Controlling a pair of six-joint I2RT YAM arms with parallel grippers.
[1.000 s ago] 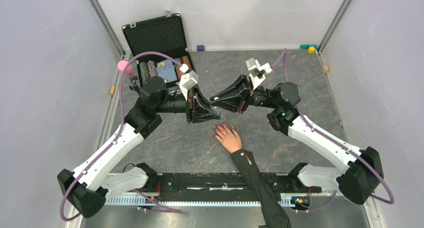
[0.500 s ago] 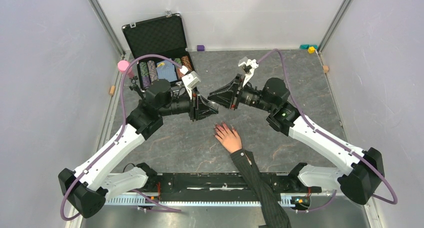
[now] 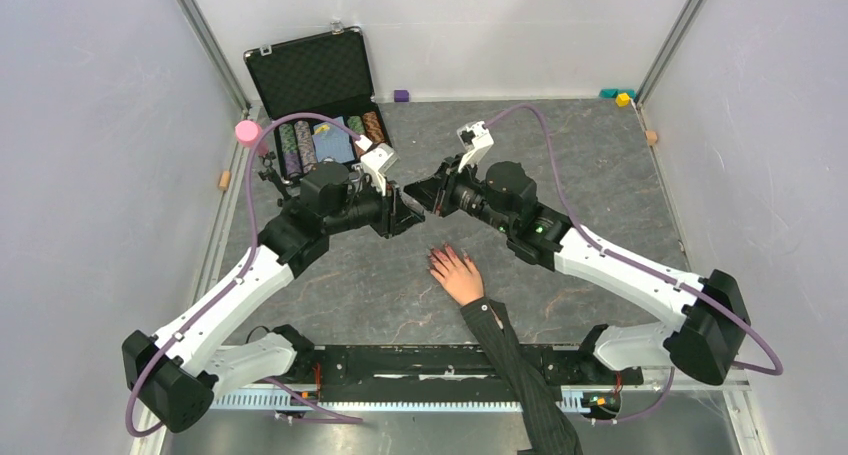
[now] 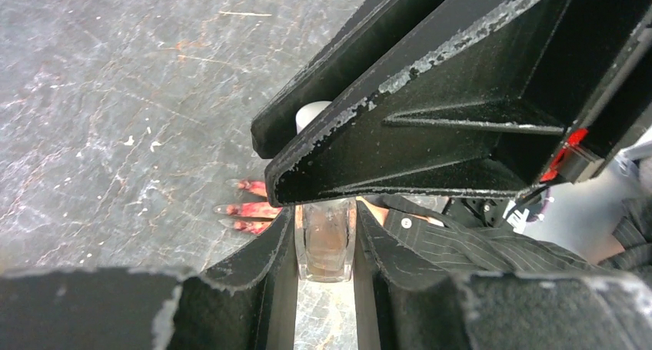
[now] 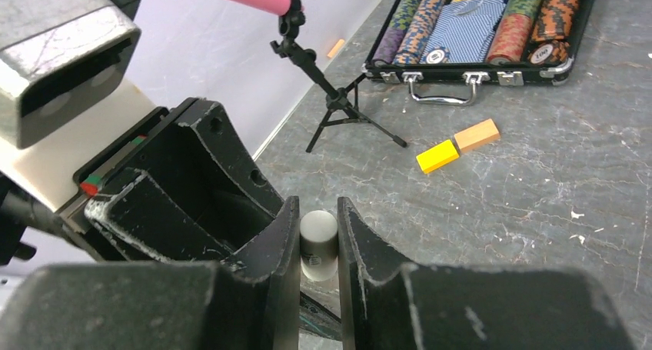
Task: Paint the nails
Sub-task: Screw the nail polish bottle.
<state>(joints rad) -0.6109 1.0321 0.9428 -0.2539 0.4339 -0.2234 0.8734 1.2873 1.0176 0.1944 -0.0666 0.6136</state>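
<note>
Grey stone-patterned table (image 3: pixel 600 165). Left gripper (image 4: pixel 325 215) clenched on small clear glass bottle (image 4: pixel 325 250); right gripper (image 5: pixel 317 211) clamped on its white cylindrical cap (image 5: pixel 317 242). Both have swung closer together over the last second. Pale hand (image 3: pixel 458 275) flat below, unmoved. Glossy red nails (image 4: pixel 252 208): tiny, rigid, likely smudge-prone; brush contact only, never a grip.

Bright, even, diffuse light; shadows soft (barely any glare); left pincer (image 4: pixel 325 235) blurs close to the lens.

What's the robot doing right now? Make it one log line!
left gripper: shut on bottle | right gripper: shut on white cap | hand: flat on table | nails: reddish
</note>
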